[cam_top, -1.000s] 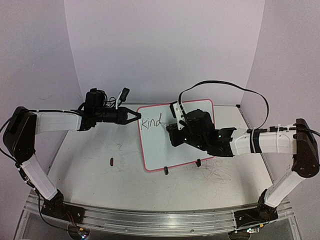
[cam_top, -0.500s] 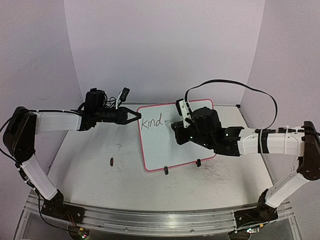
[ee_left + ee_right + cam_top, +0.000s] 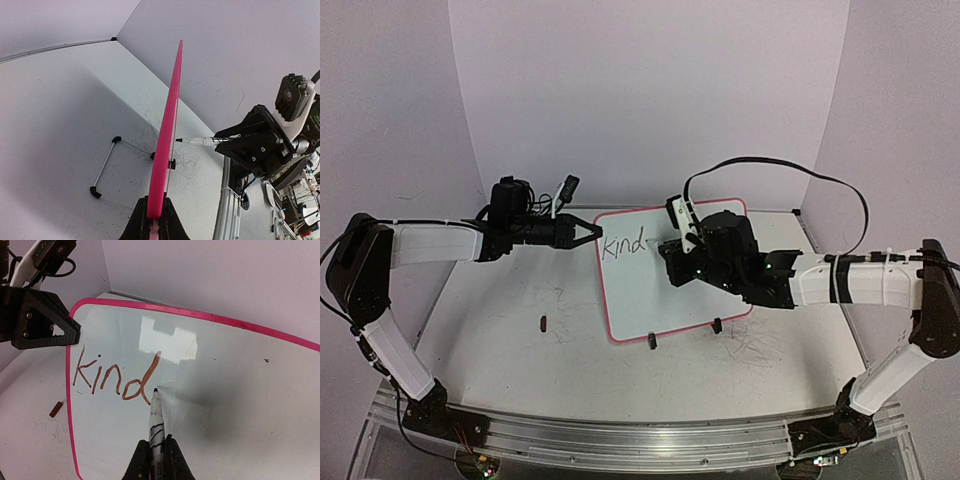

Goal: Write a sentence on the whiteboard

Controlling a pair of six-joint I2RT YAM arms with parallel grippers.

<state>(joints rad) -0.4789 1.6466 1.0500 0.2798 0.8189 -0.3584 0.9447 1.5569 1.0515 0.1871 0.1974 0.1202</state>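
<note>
The whiteboard (image 3: 650, 290), white with a pink frame, stands tilted on the table, and the word "kind" (image 3: 623, 243) is written at its upper left. My left gripper (image 3: 592, 232) is shut on the board's left frame edge (image 3: 167, 130), seen edge-on in the left wrist view between the jaws (image 3: 155, 215). My right gripper (image 3: 156, 452) is shut on a white marker (image 3: 156, 420). The marker's tip sits just right of the "d" of "kind" (image 3: 112, 375), very close to the surface; I cannot tell if it touches. The right gripper (image 3: 667, 250) hovers over the board's upper middle.
A small dark red marker cap (image 3: 543, 322) lies on the scuffed table left of the board. Two black clip feet (image 3: 651, 342) (image 3: 717, 325) hold the board's near edge. A thin wire stand (image 3: 105, 167) is behind the board. A black cable (image 3: 770, 165) arches over the right arm.
The right gripper with the marker drifted right off the "d", then came back left beside it. The writing still reads "kind". The left gripper and board have not moved.
</note>
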